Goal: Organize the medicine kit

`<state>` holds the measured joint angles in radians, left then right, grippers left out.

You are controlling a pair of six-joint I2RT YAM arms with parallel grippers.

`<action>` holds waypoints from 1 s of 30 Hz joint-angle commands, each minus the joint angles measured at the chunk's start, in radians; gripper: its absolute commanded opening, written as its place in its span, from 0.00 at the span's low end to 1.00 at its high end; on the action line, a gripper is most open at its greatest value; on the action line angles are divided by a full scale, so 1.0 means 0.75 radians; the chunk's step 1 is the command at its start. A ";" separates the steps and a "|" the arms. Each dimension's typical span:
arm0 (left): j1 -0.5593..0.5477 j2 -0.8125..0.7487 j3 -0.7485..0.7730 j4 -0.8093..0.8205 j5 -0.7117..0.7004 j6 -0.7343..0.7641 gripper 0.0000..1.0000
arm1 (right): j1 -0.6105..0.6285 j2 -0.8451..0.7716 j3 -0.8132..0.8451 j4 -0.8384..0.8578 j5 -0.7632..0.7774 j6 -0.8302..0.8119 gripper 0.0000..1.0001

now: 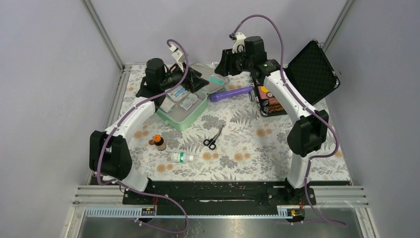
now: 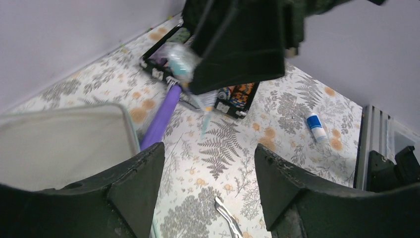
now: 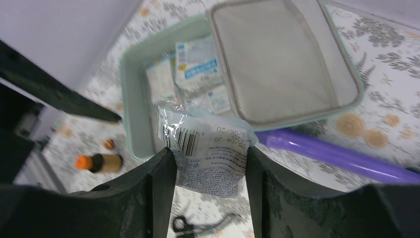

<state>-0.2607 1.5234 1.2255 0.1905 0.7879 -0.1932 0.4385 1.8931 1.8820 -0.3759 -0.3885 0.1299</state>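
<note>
The medicine kit lies open near the far edge of the surface, toward the far-left corner. Its tray is part-filled with white and blue sachets, and its grey-lined lid is laid back flat. A crinkly printed packet is pinched in the closed right end effector and held above the kit, about where tray meets lid. The left end effector is spread wide with nothing in it, poised over the kit. The packet is judged to be on its way into the tray. It would best be carried until it is wholly over the tray, lowered close onto the sachets, and only then released. A limp packet dropped from height could slide onto the lid or toward the purple tube just beside it. The left arm would best first take the packet from the right. The barcode is shown only by the right wrist view. A small white and blue tube toward the near edge is shown by the left wrist view but cannot be made out from overhead. Only overhead are the scissors, the brown bottle and the black case at the far-right corner seen laid out together.
</note>
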 commanded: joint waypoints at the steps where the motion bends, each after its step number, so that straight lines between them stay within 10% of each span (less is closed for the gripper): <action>1: -0.037 0.081 0.127 0.141 0.112 0.086 0.66 | -0.041 0.041 0.092 0.183 -0.139 0.277 0.56; 10: -0.099 0.249 0.242 0.174 0.035 0.065 0.54 | -0.053 0.092 0.111 0.263 -0.208 0.349 0.54; 17: -0.102 0.331 0.292 0.284 0.005 -0.049 0.02 | -0.053 0.143 0.151 0.267 -0.204 0.355 0.55; 20: -0.097 0.321 0.292 0.260 -0.002 -0.036 0.00 | -0.056 0.148 0.145 0.266 -0.208 0.356 0.63; 24: -0.052 0.280 0.312 0.100 -0.015 -0.014 0.00 | -0.091 0.093 0.059 0.265 -0.144 0.390 0.98; 30: 0.094 0.212 0.356 -0.339 -0.104 0.122 0.00 | -0.181 -0.105 -0.186 0.266 -0.139 0.346 1.00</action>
<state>-0.2638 1.7542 1.4273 0.1341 0.7654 -0.1761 0.3553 1.9518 1.8275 -0.1944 -0.5068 0.4065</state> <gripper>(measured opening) 0.007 0.993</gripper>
